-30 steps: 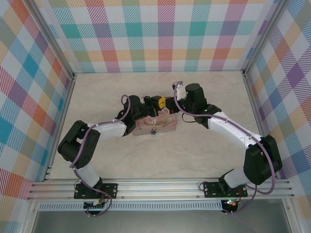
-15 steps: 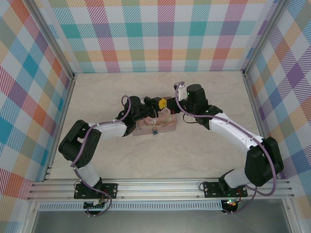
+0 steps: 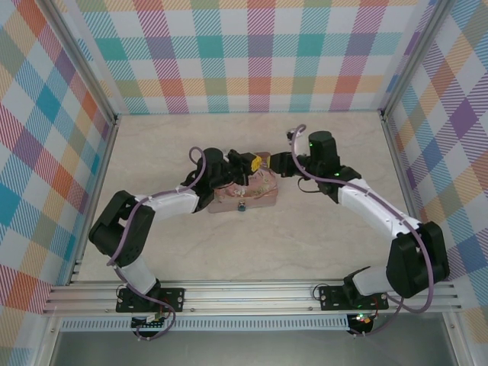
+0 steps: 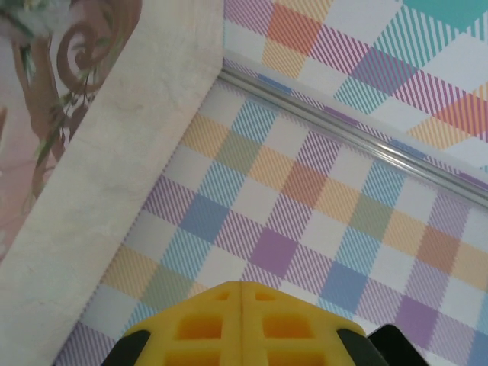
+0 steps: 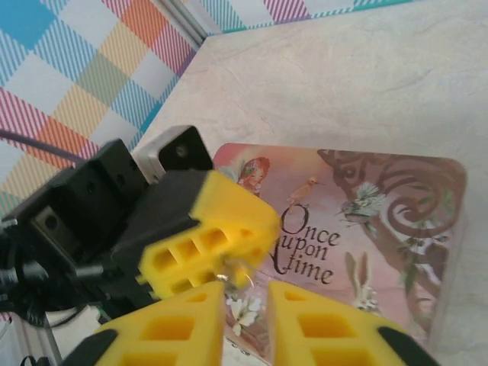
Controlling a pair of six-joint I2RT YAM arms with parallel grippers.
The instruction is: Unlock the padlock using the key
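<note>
Padlock at near edge of tin: too small, shackle state not made out. Silvery bit over tin, at tip of left hand: blurred. Tin's lower edge hidden behind right hand.

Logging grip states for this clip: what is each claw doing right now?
Left claw: closed; whether it pinches anything cannot be told.
Right claw: slightly open, holding nothing.

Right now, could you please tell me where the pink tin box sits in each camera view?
Top external: pink tin box mid-picture, on the marble tabletop.
Left wrist: pink tin box in the upper-left corner, cropped.
Right wrist: pink tin box centre-right, lettering legible.
Shared landmark: the marble tabletop borders it in all three.
</note>
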